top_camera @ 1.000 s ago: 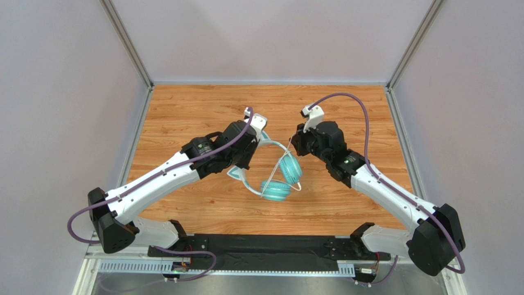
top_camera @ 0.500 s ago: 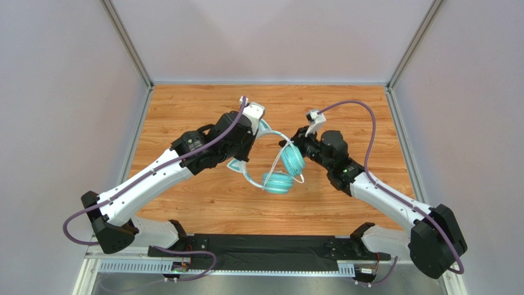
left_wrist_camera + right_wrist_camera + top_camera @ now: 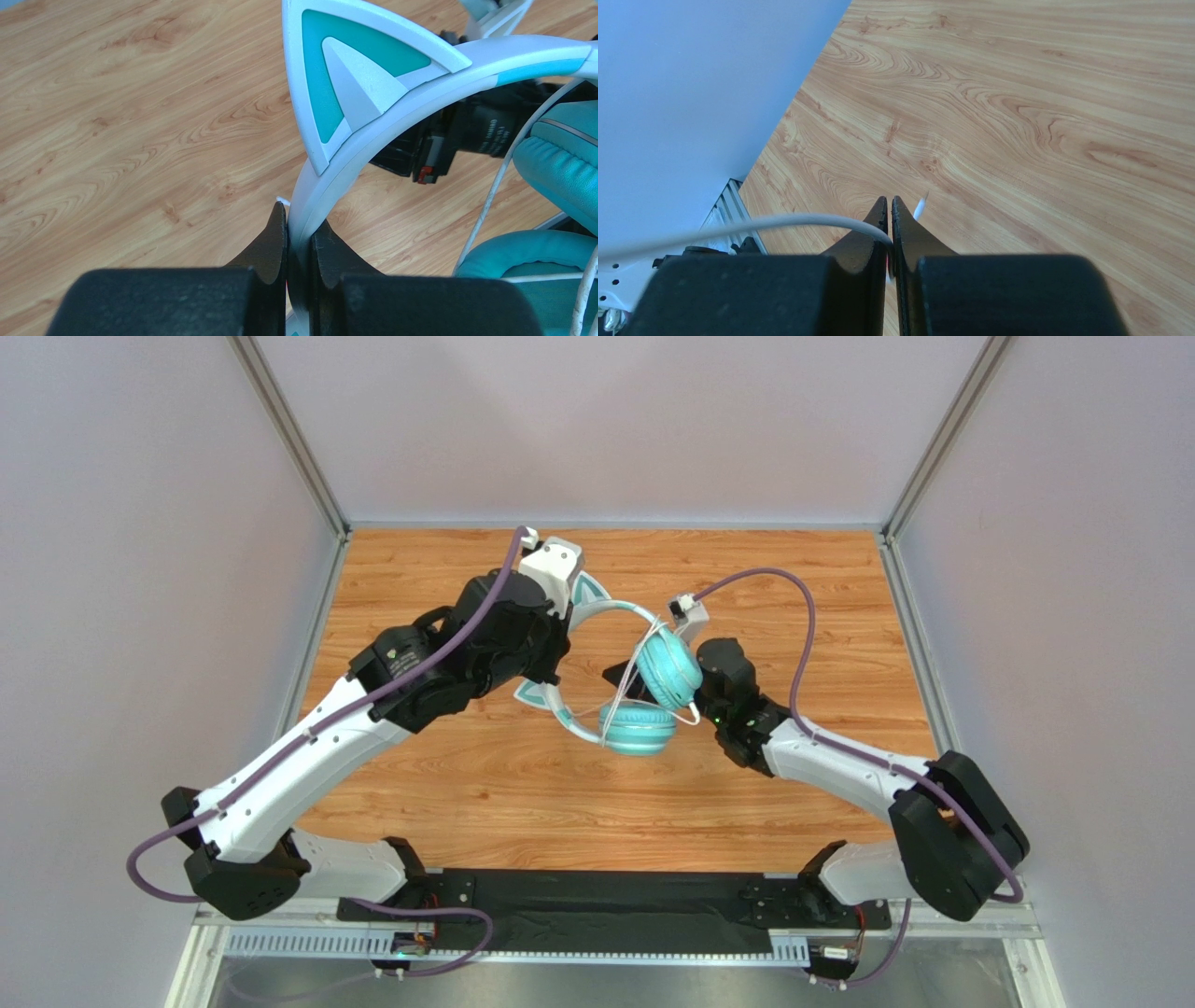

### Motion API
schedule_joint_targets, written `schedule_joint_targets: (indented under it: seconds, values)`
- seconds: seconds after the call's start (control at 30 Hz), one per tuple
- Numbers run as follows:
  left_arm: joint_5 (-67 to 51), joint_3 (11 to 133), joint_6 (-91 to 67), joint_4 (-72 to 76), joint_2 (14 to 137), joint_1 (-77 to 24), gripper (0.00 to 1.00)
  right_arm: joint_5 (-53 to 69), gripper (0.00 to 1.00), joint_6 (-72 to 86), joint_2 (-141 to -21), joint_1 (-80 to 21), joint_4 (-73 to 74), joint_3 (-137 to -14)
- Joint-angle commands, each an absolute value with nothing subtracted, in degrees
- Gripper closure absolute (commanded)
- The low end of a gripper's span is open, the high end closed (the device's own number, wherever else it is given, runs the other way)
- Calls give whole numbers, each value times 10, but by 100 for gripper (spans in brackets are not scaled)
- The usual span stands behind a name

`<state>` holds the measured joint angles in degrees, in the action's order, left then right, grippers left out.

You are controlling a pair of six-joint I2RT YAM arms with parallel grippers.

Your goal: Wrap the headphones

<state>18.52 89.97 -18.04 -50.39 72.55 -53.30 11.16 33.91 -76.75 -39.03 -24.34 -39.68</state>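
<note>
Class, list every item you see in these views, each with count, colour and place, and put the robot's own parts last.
headphones: one, teal, mid-table between the grippers
cat ears: two, teal and white, on the pale headband
cable: one, white, thin, running from the headphones
table: one, brown wood, underneath
walls: three, grey, around the table
robot cables: two, purple, along the arms
arms: two, white and black, from the near edge
left gripper: black, shut on the headband
right gripper: black, shut on the cable
</note>
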Motion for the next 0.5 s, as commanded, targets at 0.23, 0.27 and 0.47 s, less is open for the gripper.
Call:
schedule_joint_targets:
  seconds: [0.23,0.27,0.47]
  values:
    - [191,947,-214,-452,684,-541,100,71,95,376,-808,-417,-306,-404]
    - [186,949,-214,-453,684,-540,100,68,98,383,-812,-418,-309,-403]
    - [212,949,-221,-456,678,-540,100,56,100,392,-811,-428,-316,-389]
